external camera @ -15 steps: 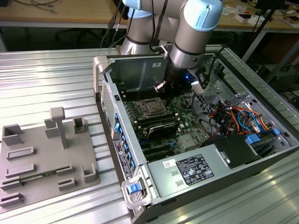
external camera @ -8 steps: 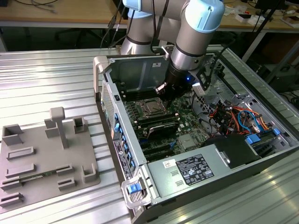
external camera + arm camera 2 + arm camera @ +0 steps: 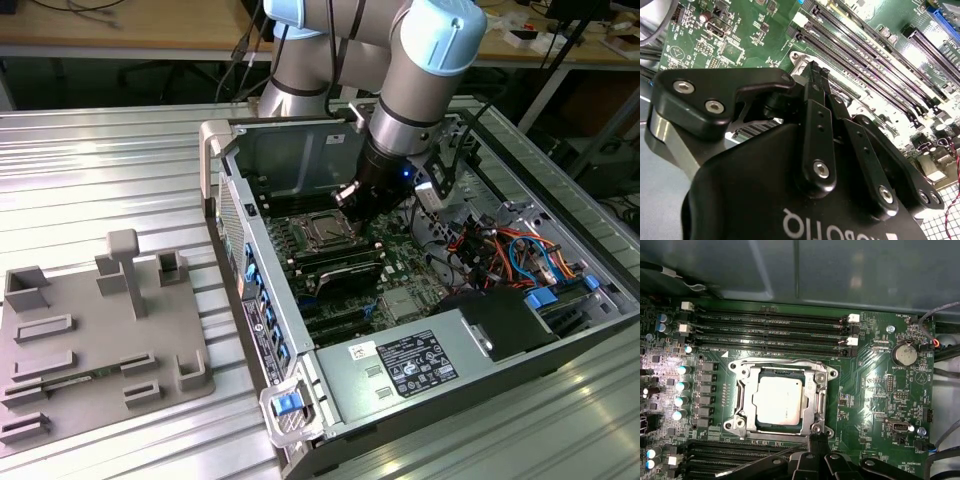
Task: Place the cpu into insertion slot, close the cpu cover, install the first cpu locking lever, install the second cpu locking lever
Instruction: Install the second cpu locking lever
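Gripper (image 3: 816,441) fingers pressed together, nothing between them, tips right at the six o'clock edge of the cpu cover (image 3: 742,390). The cover lies flat on the insertion slot (image 3: 812,407), cpu (image 3: 777,399) seated inside, memory slots (image 3: 775,327) at twelve o'clock.
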You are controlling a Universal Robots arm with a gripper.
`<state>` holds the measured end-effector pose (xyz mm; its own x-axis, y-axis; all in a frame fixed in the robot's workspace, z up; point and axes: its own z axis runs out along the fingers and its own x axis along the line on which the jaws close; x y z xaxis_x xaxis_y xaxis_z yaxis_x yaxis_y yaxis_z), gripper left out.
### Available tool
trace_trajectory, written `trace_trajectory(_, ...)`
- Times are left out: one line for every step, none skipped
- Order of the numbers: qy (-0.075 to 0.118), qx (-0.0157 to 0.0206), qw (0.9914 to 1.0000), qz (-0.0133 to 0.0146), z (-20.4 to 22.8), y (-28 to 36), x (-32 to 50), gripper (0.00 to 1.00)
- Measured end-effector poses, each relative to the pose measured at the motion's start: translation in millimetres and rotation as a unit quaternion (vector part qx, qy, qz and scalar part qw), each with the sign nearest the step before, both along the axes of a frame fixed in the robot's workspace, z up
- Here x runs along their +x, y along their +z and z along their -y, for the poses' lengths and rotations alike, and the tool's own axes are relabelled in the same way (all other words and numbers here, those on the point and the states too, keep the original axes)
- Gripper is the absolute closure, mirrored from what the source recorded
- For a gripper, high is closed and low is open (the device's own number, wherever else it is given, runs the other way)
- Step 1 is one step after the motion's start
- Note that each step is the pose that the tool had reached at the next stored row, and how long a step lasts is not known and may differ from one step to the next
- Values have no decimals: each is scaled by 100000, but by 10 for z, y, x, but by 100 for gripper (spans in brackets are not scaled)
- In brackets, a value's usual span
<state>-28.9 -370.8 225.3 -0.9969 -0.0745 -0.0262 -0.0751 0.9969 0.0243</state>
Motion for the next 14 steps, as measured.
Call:
trace_trajectory(-3,1,100000,2,2,0,0,89)
trace_trajectory(-3,-1,100000,2,4,-2,0,89)
trace_trajectory(-2,1,100000,4,4,-3,0,89)
trace_trajectory(-2,5,100000,3,3,-3,0,89)
trace_trajectory(3,31,100000,4,3,-4,0,89)
trace_trajectory(0,34,100000,6,3,-4,-3,89)
trace_trajectory(-5,40,100000,8,3,-4,-7,89)
trace_trajectory(-7,41,100000,8,3,-5,-13,89)
trace_trajectory(-4,33,100000,3,3,-4,-21,89)
trace_trajectory(-2,36,100000,4,3,-4,-25,89)
trace_trajectory(-5,37,100000,4,3,-5,-29,89)
trace_trajectory(-4,36,100000,5,3,-5,-34,89)
trace_trajectory(3,32,100000,2,3,-5,-38,89)
trace_trajectory(-1,34,100000,3,3,-5,-43,89)
